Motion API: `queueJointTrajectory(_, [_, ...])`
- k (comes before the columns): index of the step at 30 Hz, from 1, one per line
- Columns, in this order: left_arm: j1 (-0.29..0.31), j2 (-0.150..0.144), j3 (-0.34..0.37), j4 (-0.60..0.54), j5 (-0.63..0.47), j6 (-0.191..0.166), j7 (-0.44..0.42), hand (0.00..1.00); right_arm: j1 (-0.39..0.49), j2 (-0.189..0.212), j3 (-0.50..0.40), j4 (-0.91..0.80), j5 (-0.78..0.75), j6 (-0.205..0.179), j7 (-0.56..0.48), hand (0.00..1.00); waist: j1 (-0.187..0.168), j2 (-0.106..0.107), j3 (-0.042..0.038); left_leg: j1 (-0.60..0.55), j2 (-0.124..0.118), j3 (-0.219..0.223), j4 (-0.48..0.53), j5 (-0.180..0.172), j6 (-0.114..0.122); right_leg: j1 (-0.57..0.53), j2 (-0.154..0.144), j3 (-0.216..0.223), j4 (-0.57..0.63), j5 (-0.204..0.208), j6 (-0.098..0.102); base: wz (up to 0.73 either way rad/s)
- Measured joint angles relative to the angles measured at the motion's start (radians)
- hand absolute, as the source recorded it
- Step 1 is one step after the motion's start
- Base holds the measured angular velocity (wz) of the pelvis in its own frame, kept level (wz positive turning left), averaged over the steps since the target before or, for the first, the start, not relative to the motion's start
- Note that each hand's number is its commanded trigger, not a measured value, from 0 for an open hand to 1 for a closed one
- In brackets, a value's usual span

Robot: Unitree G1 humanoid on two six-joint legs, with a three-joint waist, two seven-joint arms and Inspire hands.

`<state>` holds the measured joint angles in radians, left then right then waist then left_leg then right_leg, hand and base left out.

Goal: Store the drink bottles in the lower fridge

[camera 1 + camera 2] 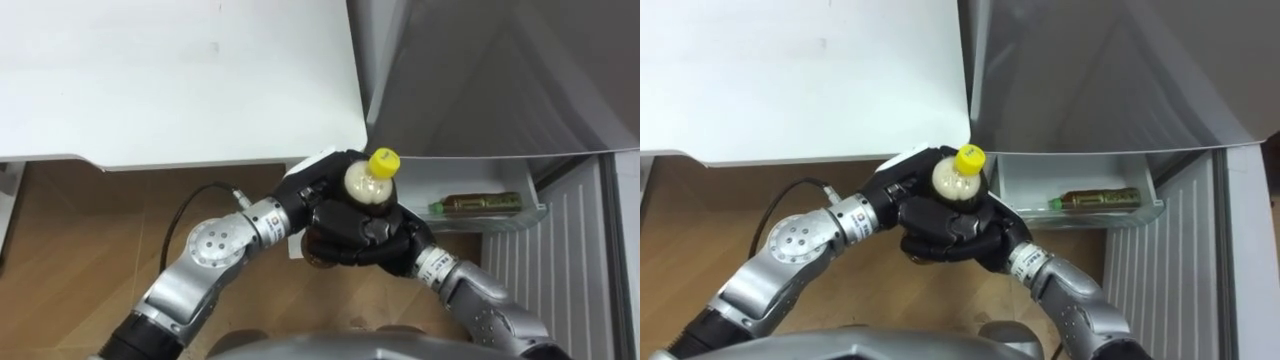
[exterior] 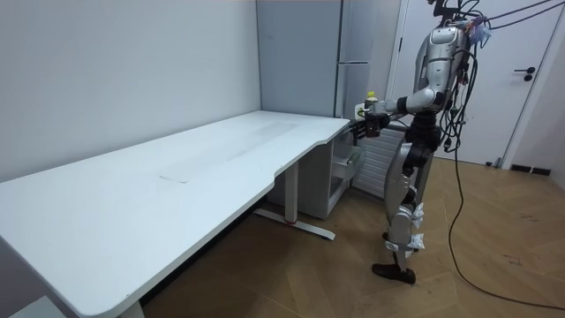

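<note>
- Desk (image 1: 180, 80), white; the robot stands at its end.
- Fridge (image 2: 309, 62) just beyond the desk's end, its lower bin (image 1: 530, 212) open.
- Left hand, just off the desk's corner, curled round one upright yellow-capped bottle (image 1: 366, 185); right hand open beside it.
- Green-capped bottle (image 1: 480, 204) lies in the bin, right of the desk.

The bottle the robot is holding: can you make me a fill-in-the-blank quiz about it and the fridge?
1. The bottle the robot holds has a ____ cap.
2. It is gripped by the ____ hand.
3. In the open fridge drawer lies a second bottle, whose cap is ____.
Missing words: yellow; left; green.
</note>
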<state>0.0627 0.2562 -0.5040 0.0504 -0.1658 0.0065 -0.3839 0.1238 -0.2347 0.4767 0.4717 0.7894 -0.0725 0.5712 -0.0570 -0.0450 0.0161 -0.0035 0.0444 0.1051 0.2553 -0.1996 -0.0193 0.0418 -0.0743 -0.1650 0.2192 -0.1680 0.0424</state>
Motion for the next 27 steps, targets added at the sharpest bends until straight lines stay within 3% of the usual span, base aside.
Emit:
queueJointTrajectory(17, [0.0, -0.003, -0.003, -0.019, 0.01, 0.02, 0.02, 1.0, -0.004, 0.021, 0.01, 0.047, 0.089, -0.005, 0.023, 0.0, 0.006, 0.007, -0.0034, 0.0, 0.001, 0.0, 0.006, 0.0, 0.0, 0.002, 0.001, -0.001, 0.0, 0.0, 0.0, 0.0])
queueJointTrajectory(27, [0.0, -0.008, -0.017, -0.02, 0.011, 0.02, 0.066, 1.0, -0.005, 0.036, 0.015, 0.08, 0.166, -0.022, 0.023, 0.0, 0.007, 0.024, -0.0024, -0.001, 0.002, 0.0, 0.004, 0.0, 0.0, 0.001, 0.001, -0.005, 0.0, 0.0, 0.0, 0.0])
